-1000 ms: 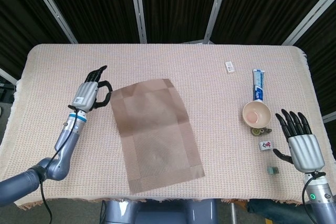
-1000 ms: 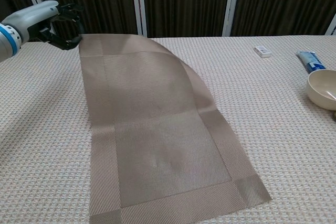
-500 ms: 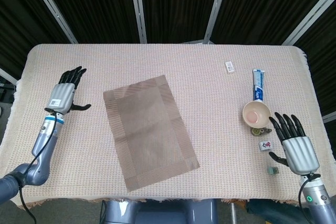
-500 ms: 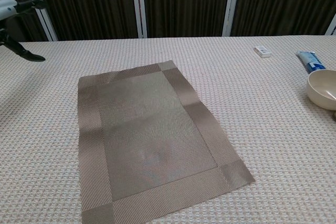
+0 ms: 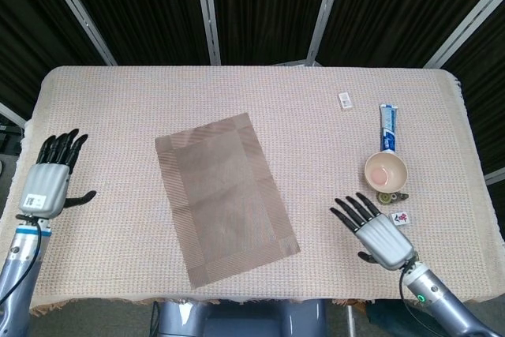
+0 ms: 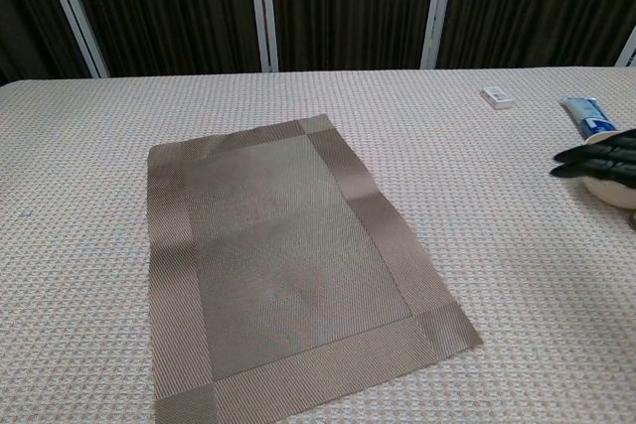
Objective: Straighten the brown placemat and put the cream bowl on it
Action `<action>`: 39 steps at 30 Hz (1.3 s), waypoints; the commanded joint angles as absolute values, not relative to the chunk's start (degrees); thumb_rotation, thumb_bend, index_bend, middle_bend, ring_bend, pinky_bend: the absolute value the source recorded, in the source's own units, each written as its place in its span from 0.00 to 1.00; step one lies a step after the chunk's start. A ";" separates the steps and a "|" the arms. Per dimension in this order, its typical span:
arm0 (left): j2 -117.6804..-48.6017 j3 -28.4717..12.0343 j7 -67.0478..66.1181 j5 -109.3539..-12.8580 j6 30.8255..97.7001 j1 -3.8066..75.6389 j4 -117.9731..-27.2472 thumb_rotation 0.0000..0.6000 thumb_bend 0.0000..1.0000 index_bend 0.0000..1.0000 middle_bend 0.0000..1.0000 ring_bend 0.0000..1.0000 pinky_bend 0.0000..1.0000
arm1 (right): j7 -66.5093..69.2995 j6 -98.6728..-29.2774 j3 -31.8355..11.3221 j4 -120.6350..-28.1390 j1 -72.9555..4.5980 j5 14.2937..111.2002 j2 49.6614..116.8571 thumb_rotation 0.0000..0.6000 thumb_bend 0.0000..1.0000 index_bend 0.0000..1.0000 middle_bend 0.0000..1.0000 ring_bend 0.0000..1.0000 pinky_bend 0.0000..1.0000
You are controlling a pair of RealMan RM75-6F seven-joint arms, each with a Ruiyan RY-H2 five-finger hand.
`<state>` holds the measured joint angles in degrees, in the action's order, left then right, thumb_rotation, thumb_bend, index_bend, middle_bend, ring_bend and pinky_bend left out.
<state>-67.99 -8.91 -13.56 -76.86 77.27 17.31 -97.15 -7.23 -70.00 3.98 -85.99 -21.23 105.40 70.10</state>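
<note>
Dark curtains behind counter (image 5: 237, 92). Brown placemat (image 5: 226, 195) flat, frame centre. My right hand (image 5: 379, 234) fingers wide, empty; left hand (image 5: 49, 183) same. Risk: careless reach tips cream bowl (image 5: 385, 170).

One brown placemat (image 5: 226, 197) lies at the frame's centre on the one worktop (image 5: 237, 92). At right: one cream bowl (image 5: 385, 171), one blue-and-white tube (image 5: 387, 127) above it, one small white box (image 5: 346, 100) at upper right, one small tile (image 5: 401, 217) and one small dark object (image 5: 387, 197), too small to identify. Two robot hands: one left robot hand (image 5: 49, 179), one right robot hand (image 5: 377, 230).
</note>
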 commanded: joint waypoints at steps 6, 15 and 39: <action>-65.96 -5.17 -12.74 -79.83 82.83 12.37 -101.38 1.00 0.00 0.00 0.00 0.00 0.00 | -11.00 -57.38 3.64 -88.67 -30.04 107.89 75.79 1.00 0.00 0.05 0.00 0.00 0.00; -67.08 -4.39 -11.59 -79.81 82.79 11.62 -99.39 1.00 0.00 0.00 0.00 0.00 0.00 | -14.12 -51.56 1.57 -87.04 -32.02 103.03 81.65 1.00 0.00 0.06 0.00 0.00 0.00; -67.16 -4.14 -9.13 -80.03 80.65 11.96 -97.98 1.00 0.00 0.00 0.00 0.00 0.00 | -20.11 -50.45 -0.42 -81.97 -34.11 98.29 89.53 1.00 0.00 0.08 0.00 0.00 0.00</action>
